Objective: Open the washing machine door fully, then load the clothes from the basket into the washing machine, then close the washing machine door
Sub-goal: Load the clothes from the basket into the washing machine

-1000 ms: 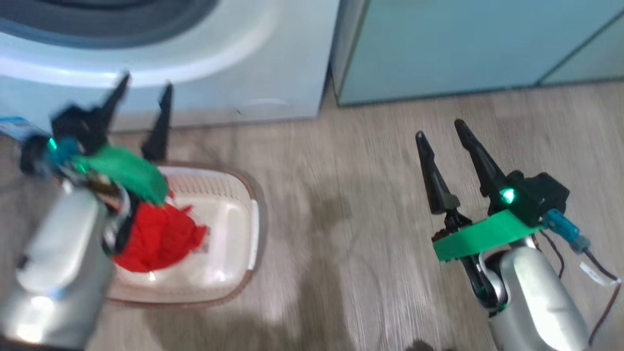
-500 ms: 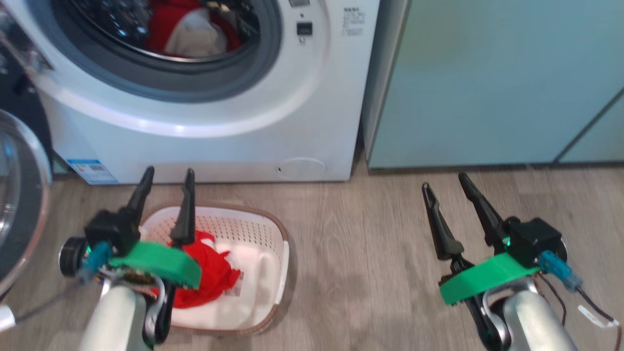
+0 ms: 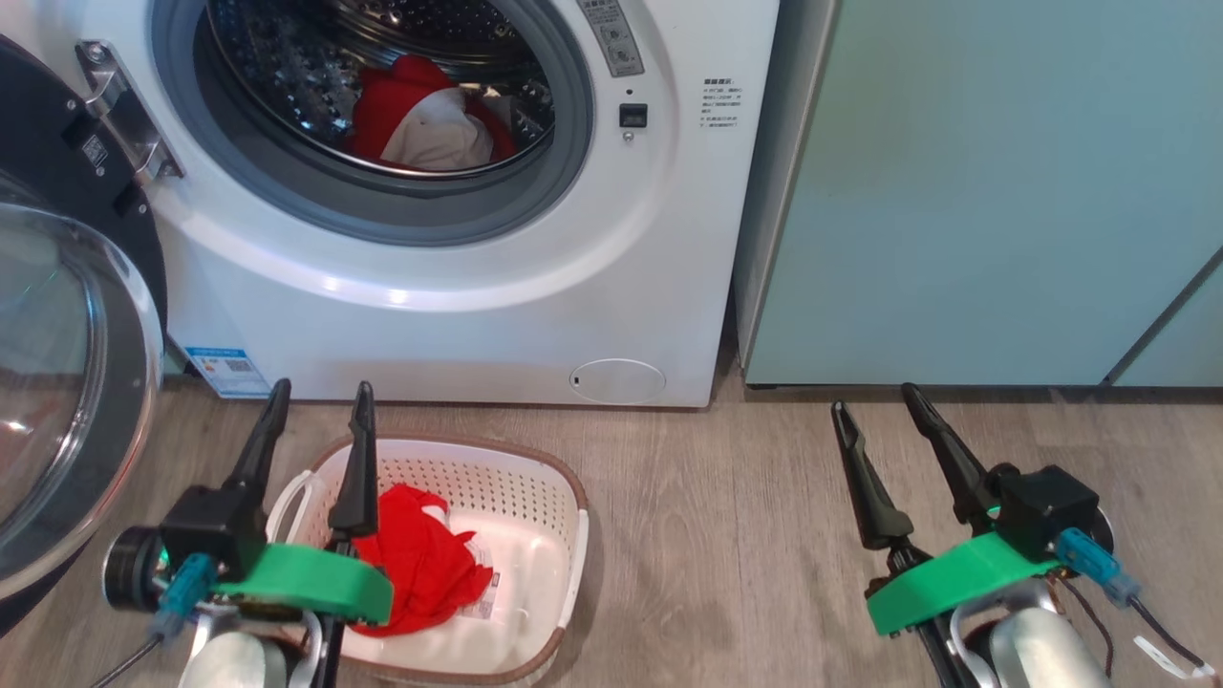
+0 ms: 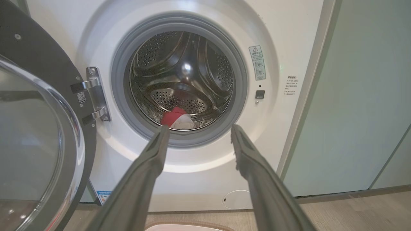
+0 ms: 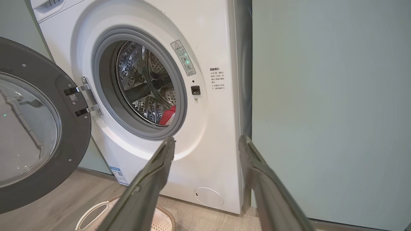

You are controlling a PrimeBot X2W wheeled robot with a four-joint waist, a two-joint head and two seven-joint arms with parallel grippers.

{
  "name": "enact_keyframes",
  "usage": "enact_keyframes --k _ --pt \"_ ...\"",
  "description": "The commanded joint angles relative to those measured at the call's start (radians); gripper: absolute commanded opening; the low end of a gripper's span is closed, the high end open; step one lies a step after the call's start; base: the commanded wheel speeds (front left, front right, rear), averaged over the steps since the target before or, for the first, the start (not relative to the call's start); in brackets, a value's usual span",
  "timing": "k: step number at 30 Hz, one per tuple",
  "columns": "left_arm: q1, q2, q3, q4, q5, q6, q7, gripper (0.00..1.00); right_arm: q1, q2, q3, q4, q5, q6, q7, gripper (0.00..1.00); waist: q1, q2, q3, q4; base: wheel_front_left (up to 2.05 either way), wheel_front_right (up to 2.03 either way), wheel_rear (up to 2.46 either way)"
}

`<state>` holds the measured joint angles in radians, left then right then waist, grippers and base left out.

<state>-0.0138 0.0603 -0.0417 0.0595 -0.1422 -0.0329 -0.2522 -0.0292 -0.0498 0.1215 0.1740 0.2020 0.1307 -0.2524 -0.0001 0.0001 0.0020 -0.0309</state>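
Before the washing machine (image 3: 459,315), the basket (image 3: 564,497) is sitting on the floor, holding red clothes (image 3: 420,564): soft, light, prone to draping, so pinching the bunched middle looks best. Left gripper (image 3: 323,384) and right gripper (image 3: 873,397) are hovering, jaws spread, empty.

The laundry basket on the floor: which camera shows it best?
The head view: it looks down into the basket, showing most of its rim and the red clothes inside, though the left gripper covers one corner. The left wrist view catches a sliver of rim; the right wrist view a handle and rim piece.
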Motion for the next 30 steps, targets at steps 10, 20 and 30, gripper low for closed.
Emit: enact_keyframes --k 10,20,30 --pt "-0.025 -0.010 0.018 -0.038 0.015 -0.014 -0.010 1.00 -0.014 0.000 0.017 -0.045 0.006 0.000 -0.009 1.00 0.0001 -0.0001 0.012 0.016 0.00 0.00 0.00" --pt "-0.024 -0.010 -0.006 -0.010 0.001 -0.005 -0.010 1.00 -0.017 0.000 0.017 -0.044 0.006 0.000 -0.009 1.00 0.0001 -0.0001 0.012 0.021 0.00 0.00 0.00" --pt "-0.026 -0.010 -0.011 0.003 0.003 -0.002 -0.010 1.00 -0.017 0.000 0.018 -0.041 0.008 0.000 -0.009 1.00 0.0001 -0.0001 0.012 0.020 0.00 0.00 0.00"
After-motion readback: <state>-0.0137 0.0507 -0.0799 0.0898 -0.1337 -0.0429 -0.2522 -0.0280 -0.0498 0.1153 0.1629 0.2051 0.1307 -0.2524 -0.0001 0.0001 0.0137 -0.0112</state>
